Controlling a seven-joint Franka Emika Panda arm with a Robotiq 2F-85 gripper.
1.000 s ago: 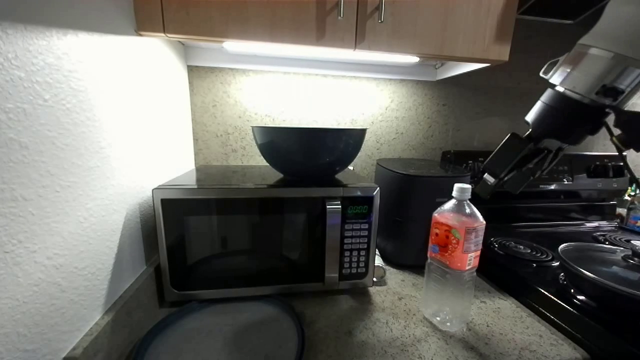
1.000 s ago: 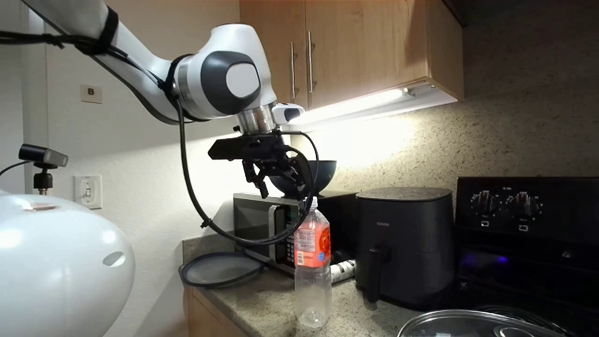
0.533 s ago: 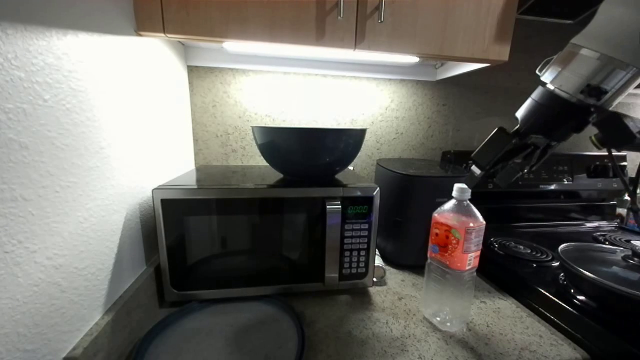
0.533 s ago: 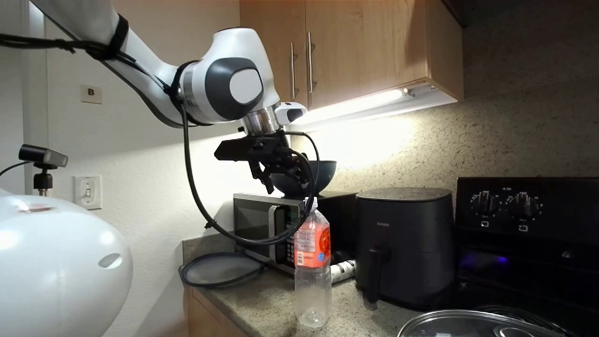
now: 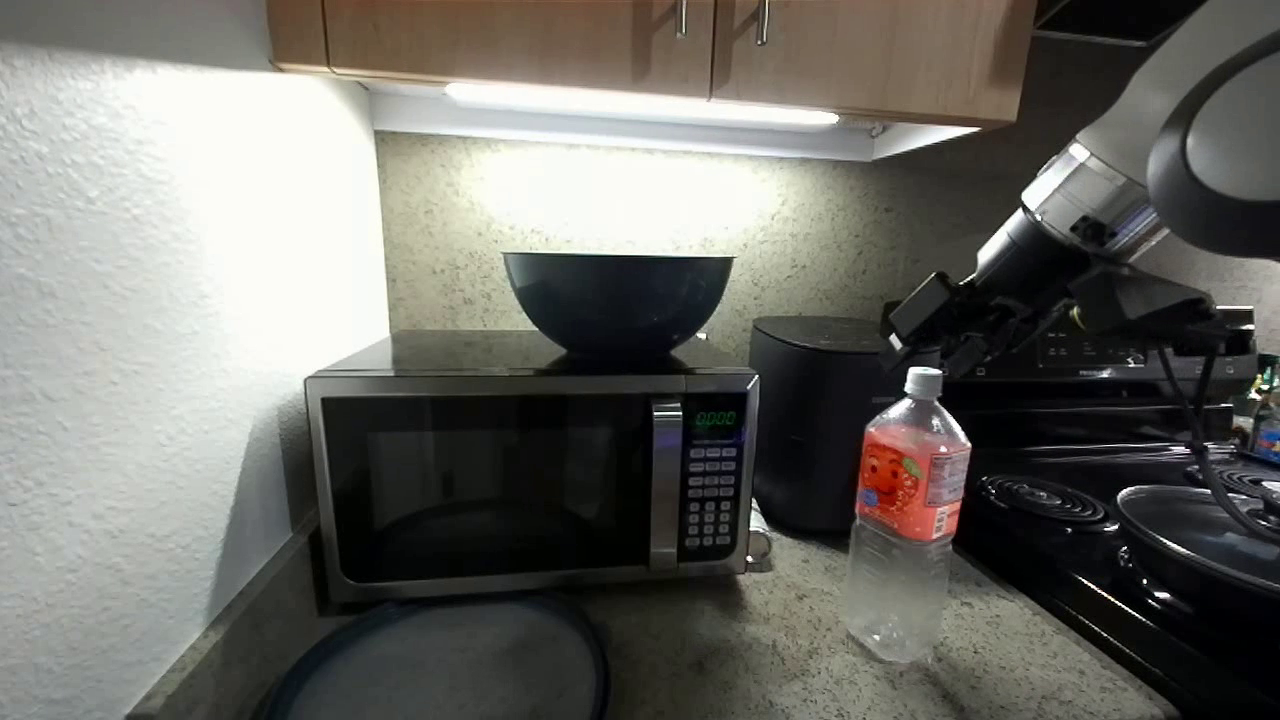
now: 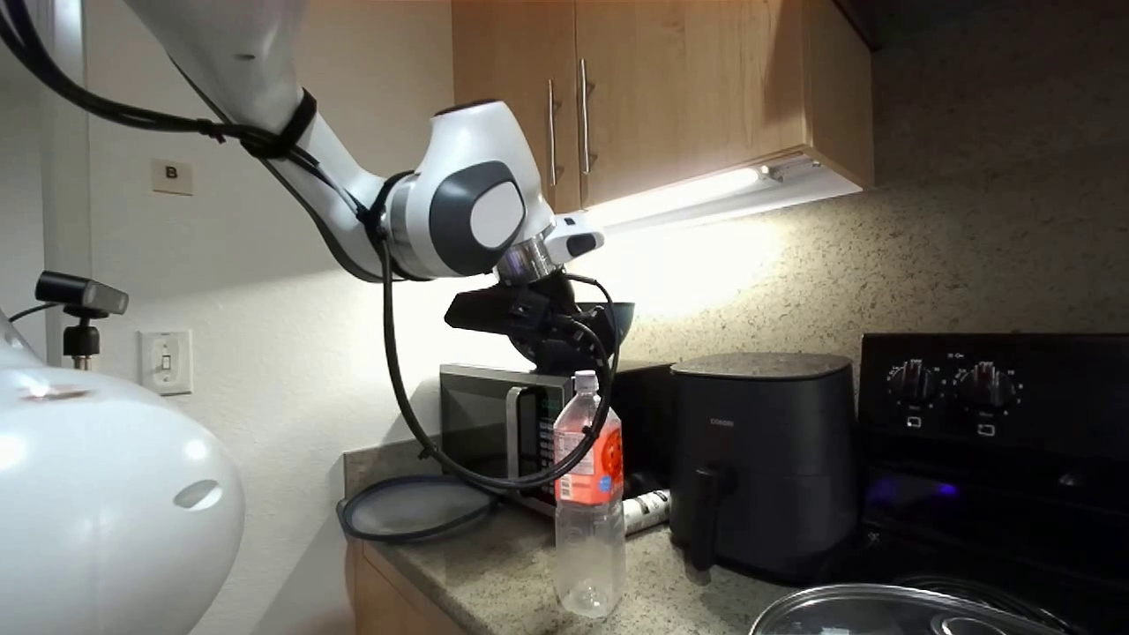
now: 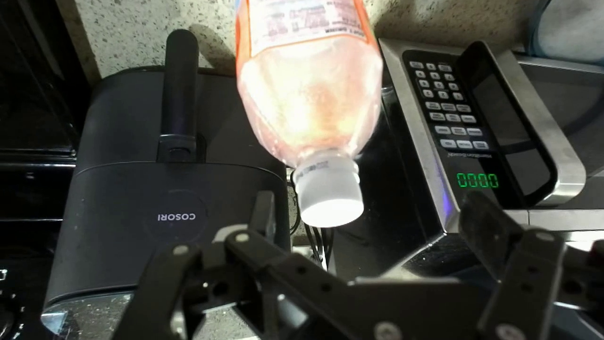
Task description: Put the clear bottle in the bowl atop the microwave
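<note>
My claw (image 7: 371, 208) is spread wide, clear of the bottle (image 7: 309, 99). In an exterior view I count one bottle, upright on the bench (image 5: 780, 640) at lower right, and one bowl (image 5: 620, 305) atop one microwave (image 5: 490, 490), centre left.

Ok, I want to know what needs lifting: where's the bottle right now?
In an exterior view, right of centre, the bottle stands upright on the counter, between the microwave and the stove, in front of the air fryer.
</note>
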